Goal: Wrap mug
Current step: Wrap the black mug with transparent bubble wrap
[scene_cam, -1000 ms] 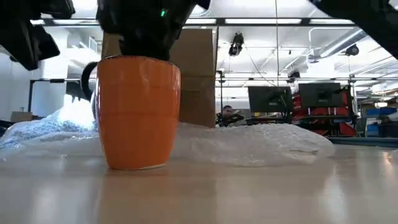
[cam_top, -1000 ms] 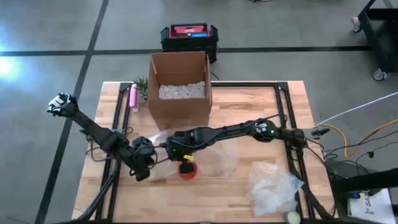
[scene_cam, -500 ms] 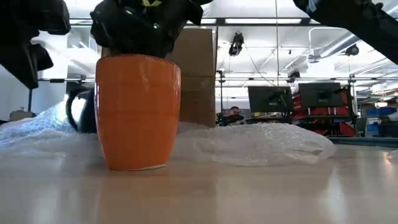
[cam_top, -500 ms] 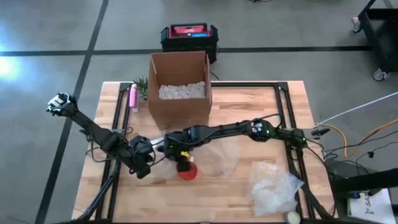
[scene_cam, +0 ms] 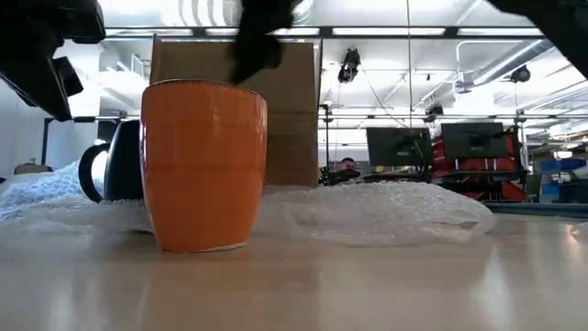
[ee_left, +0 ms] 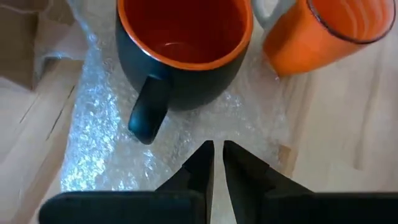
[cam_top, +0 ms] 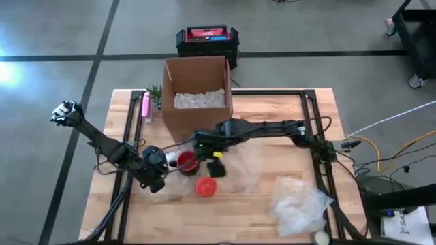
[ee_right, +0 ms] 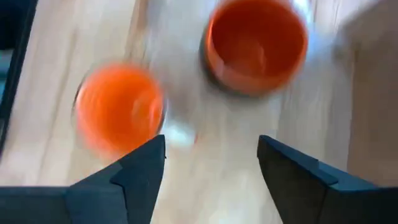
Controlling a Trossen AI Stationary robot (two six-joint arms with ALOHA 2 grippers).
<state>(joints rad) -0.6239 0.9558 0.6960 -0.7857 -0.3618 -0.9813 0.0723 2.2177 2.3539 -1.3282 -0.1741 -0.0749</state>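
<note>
The right hand [cam_top: 212,165] is off the orange cup [cam_top: 206,186] and now hangs spread wide and empty to the right of the black mug [cam_top: 184,162]. The left hand [ee_left: 217,163], nearly closed on nothing, hovers over the bubble wrap [ee_left: 99,124] near the worktop's front-left edge. The mug sits unwrapped on that sheet; folding it over seems next. The left wrist view and the low view show the mug's handle [ee_left: 148,112].
</note>
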